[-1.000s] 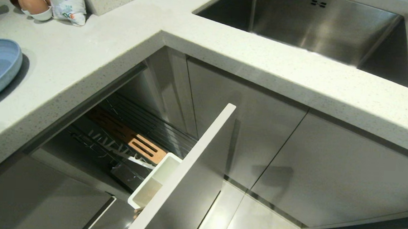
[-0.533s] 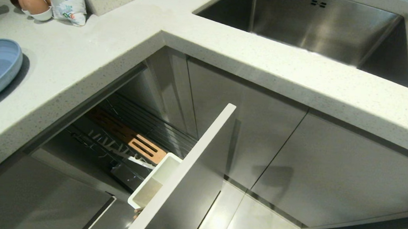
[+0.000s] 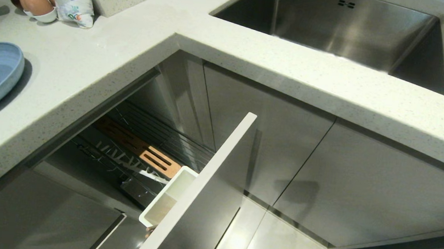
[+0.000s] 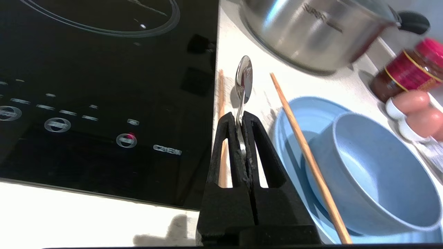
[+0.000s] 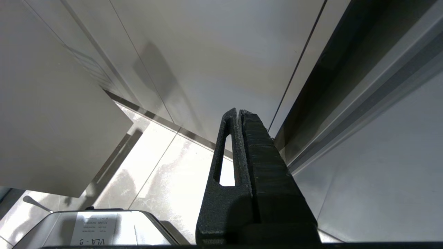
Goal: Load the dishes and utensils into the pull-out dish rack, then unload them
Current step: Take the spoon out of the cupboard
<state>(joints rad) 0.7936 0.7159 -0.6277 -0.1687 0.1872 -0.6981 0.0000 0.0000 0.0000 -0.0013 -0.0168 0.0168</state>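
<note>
The left gripper [image 4: 242, 116] is clamped on a silver spoon [image 4: 243, 81] above the table [image 4: 249, 41], while the right gripper [image 5: 238, 114] hangs closed and empty.

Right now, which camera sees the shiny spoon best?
The left wrist view. There the spoon sticks up from the left hand, which is pinched shut on its handle, with its bowl end in full sight above the counter. The head view and the right wrist view show no spoon at all.

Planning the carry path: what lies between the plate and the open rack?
In the head view, only bare white counter runs from the plate to the edge above the rack.
</note>
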